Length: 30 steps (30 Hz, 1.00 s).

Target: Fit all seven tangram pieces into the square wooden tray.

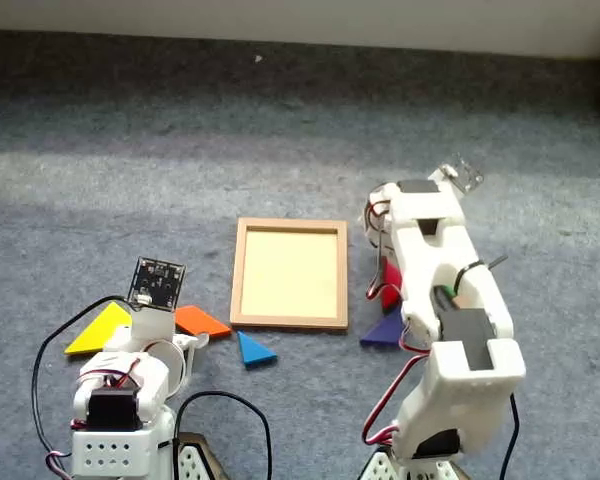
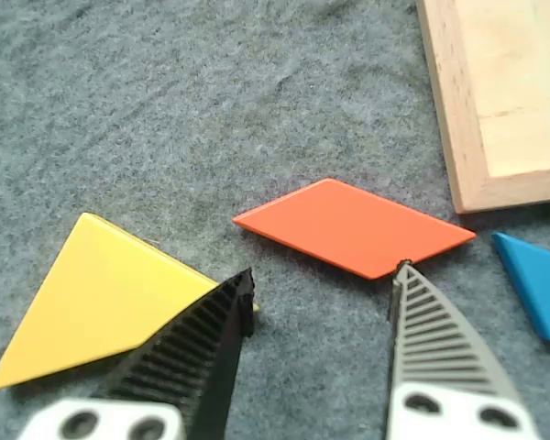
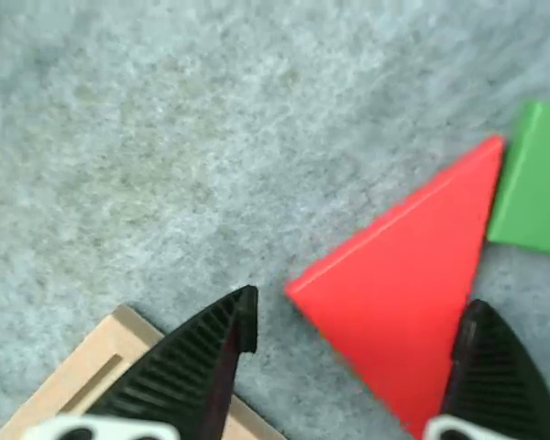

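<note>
L fingers (image 2: 202, 353) partway apart, empty, by glossy orange rhomboid (image 2: 353, 226); R fingers (image 3: 197, 357) apart, empty, over red triangle (image 3: 403, 302).

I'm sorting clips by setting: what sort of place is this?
Probably a robot practice table: grey carpet-like cloth covers it, a square wooden tray lies among pieces like the orange parallelogram, and the left arm and right arm stand at one edge.

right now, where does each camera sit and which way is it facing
High view: fixed overhead, looks down on the square wooden tray, left arm and right arm.
Left wrist view: on left arm, faces down past open left gripper at orange parallelogram.
Right wrist view: on right arm, faces down past open right gripper at red triangle.
Shared: all show the tray.
</note>
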Each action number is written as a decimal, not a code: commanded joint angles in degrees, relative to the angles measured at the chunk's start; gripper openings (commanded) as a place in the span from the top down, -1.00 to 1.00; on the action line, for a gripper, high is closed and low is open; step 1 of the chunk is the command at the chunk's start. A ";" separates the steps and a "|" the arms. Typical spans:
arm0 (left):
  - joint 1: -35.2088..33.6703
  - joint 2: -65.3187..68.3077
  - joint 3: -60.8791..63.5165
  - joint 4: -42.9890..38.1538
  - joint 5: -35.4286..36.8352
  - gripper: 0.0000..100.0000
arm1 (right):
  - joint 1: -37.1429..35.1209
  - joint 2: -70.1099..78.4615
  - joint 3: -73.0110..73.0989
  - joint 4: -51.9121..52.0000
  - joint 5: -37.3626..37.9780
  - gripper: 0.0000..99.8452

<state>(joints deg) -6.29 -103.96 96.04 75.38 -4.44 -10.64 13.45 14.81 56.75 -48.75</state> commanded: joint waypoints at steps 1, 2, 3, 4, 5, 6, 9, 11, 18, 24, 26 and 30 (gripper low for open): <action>0.92 -0.40 1.10 0.26 -0.18 0.52 | -1.10 -5.05 -2.51 0.66 0.97 0.36; 0.92 -0.40 1.10 0.26 -0.18 0.52 | -1.01 -5.14 -2.51 0.66 0.97 0.36; 0.92 -0.40 1.10 0.26 -0.18 0.52 | -0.84 -5.23 -2.51 0.66 0.97 0.36; 0.92 -0.40 1.10 0.26 -0.18 0.52 | -0.84 -5.14 -2.42 0.66 0.97 0.36; 0.92 -0.40 1.10 0.26 -0.18 0.52 | -0.84 -5.14 -2.33 0.66 0.97 0.36; 0.92 -0.40 1.10 0.26 -0.18 0.52 | -0.84 -5.05 -1.98 0.66 0.97 0.36; 0.92 -0.40 1.10 0.26 -0.18 0.52 | -0.75 -5.14 -0.48 0.22 0.97 0.36; 0.92 -0.40 1.10 0.26 -0.18 0.52 | -0.75 -5.05 -0.31 0.13 0.97 0.36; 0.92 -0.40 1.10 0.26 -0.18 0.52 | 2.51 -4.97 -0.04 -3.21 0.88 0.36; 0.92 -0.40 1.10 0.26 -0.18 0.52 | 2.42 -3.65 2.51 -2.07 0.88 0.36; 0.92 -0.40 1.10 0.26 -0.18 0.52 | 2.59 -1.54 2.59 -1.89 0.88 0.36; 0.92 -0.40 1.10 0.26 -0.18 0.52 | 2.68 1.80 2.59 -1.89 0.97 0.36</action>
<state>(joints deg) -6.29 -103.96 96.04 75.38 -4.44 -9.05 15.12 17.63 54.46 -48.40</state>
